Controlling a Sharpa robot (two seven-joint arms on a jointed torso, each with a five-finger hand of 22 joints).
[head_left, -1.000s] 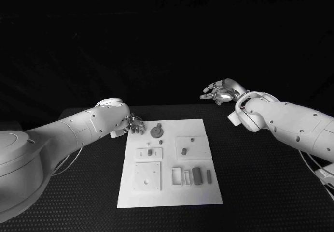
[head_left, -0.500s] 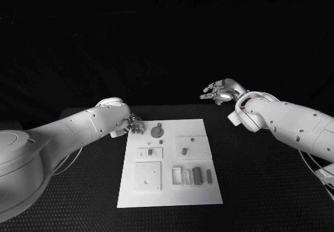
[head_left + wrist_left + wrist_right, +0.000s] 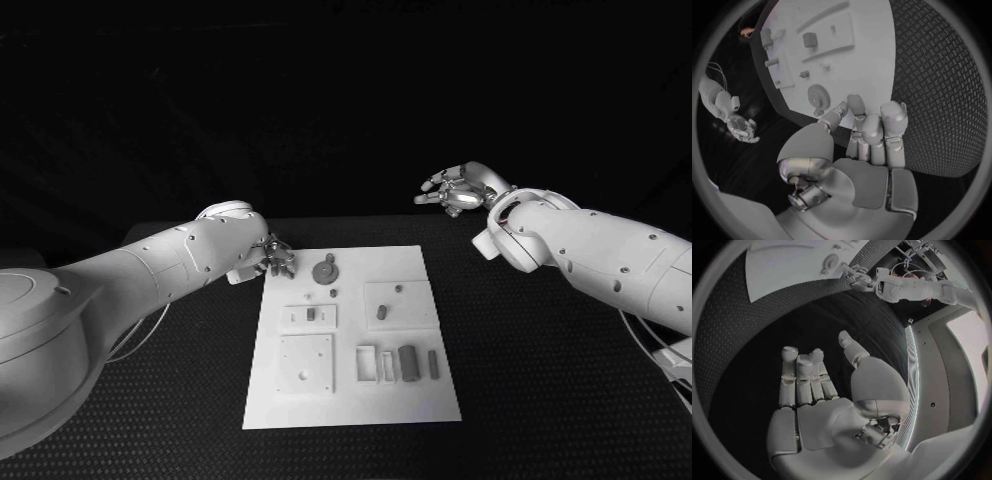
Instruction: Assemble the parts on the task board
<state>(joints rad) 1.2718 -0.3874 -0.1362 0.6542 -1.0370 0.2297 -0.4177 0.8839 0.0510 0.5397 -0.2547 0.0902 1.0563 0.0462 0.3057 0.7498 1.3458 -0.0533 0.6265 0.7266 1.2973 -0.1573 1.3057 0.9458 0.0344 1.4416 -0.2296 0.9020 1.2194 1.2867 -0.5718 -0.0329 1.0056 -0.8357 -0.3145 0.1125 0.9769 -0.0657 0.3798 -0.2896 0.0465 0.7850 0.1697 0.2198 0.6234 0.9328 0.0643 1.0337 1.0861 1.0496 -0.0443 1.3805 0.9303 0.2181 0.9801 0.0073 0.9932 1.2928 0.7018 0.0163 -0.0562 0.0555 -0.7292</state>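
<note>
While the left hand [image 3: 278,258] hovers empty, fingers nearly closed, at the board's [image 3: 418,395] far-left corner, the gear [image 3: 326,270] lies just beside it; right hand [image 3: 456,190] open, well away.

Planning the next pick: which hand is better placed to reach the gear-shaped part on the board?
Left, likely. The left hand sits at the task board's far-left corner, beside the gear-shaped part; the right hand hangs beyond the board.
</note>
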